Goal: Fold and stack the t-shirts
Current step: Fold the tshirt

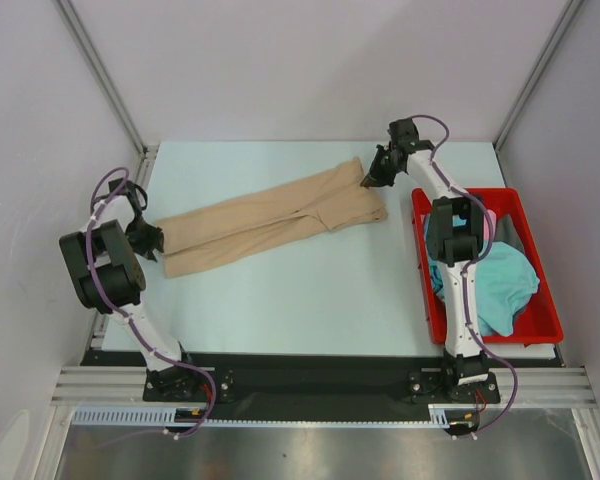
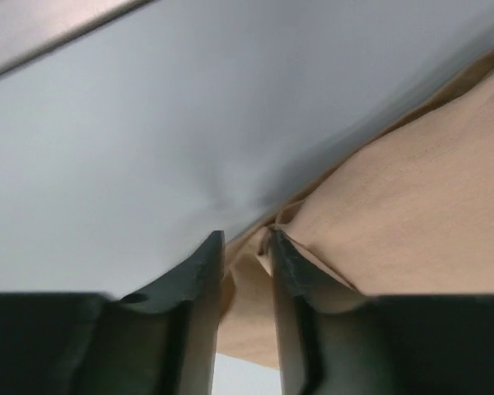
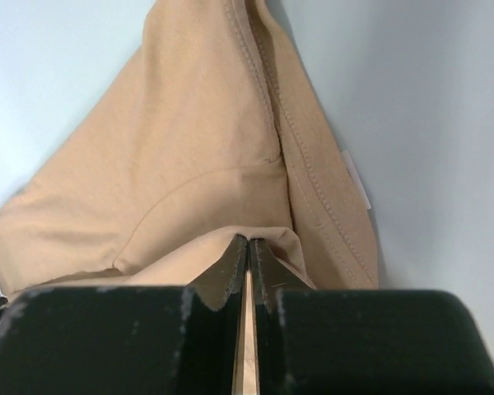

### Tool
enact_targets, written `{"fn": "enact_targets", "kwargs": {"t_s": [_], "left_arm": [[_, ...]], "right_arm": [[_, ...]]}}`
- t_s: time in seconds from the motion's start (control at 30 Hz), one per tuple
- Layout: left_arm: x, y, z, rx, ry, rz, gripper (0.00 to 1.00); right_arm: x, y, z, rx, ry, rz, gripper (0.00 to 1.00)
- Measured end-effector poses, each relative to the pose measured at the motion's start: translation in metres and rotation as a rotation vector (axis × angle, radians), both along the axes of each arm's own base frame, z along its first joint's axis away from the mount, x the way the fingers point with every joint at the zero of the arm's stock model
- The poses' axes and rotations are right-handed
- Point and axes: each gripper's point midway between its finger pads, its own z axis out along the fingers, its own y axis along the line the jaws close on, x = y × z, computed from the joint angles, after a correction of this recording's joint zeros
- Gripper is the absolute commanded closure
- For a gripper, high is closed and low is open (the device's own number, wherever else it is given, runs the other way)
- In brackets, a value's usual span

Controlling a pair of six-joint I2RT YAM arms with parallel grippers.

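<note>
The tan t-shirt [image 1: 270, 225] lies folded into a long strip slanting across the pale table [image 1: 300, 300]. My left gripper [image 1: 152, 240] is at the strip's left end. In the left wrist view its jaws [image 2: 245, 243] stand a little apart, with the tan cloth [image 2: 412, 214] lying loose between them. My right gripper [image 1: 372, 180] is at the strip's far right end, and in the right wrist view it [image 3: 248, 243] is shut on a fold of the tan cloth [image 3: 189, 148]. A teal t-shirt [image 1: 500, 285] and a pink one [image 1: 490, 218] lie crumpled in the bin.
A red plastic bin [image 1: 500, 338] stands at the table's right side, beside the right arm. Grey walls and metal frame posts enclose the table on the left, back and right. A black strip runs along the near edge by the arm bases.
</note>
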Motion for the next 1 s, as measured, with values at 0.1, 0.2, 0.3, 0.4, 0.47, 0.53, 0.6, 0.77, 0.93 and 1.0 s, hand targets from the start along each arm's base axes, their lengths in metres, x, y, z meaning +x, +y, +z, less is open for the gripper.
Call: {"fn": "enact_targets", "kwargs": {"t_s": [0.1,0.2,0.3,0.4,0.47,0.53,0.6,0.77,0.93,1.0], "left_arm": [[-0.004,0.007,0.003,0.043,0.019,0.002,0.29],[-0.008,0.012,0.014,0.077,0.012,-0.002,0.22],[-0.016,0.010,0.035,0.111,-0.037,-0.013,0.22],[-0.031,-0.001,0.055,0.137,-0.085,-0.045,0.20],[-0.036,-0.015,0.068,0.147,-0.122,-0.093,0.22],[-0.034,-0.035,0.077,0.142,-0.192,-0.171,0.27],[-0.031,-0.058,0.081,0.113,-0.268,-0.250,0.42],[-0.024,-0.092,0.069,0.007,-0.338,-0.363,0.62],[-0.020,-0.093,0.033,-0.030,-0.255,-0.403,0.68],[-0.021,-0.089,0.019,-0.032,-0.214,-0.410,0.70]], "right_arm": [[0.006,-0.001,-0.003,0.004,-0.002,-0.009,0.80],[0.014,-0.004,-0.002,0.004,-0.015,-0.019,0.64],[0.019,-0.013,0.008,-0.006,-0.029,-0.037,0.48],[0.020,-0.021,0.019,-0.032,-0.048,-0.045,0.41],[0.015,-0.028,0.026,-0.056,-0.046,-0.050,0.40],[0.004,-0.030,0.034,-0.070,-0.038,-0.047,0.40],[-0.011,-0.028,0.041,-0.080,-0.024,-0.032,0.40],[-0.060,0.003,0.057,-0.093,-0.003,0.055,0.52],[-0.107,0.043,0.049,-0.081,0.041,0.164,0.64],[-0.126,0.053,0.039,-0.080,0.066,0.199,0.69]]}}
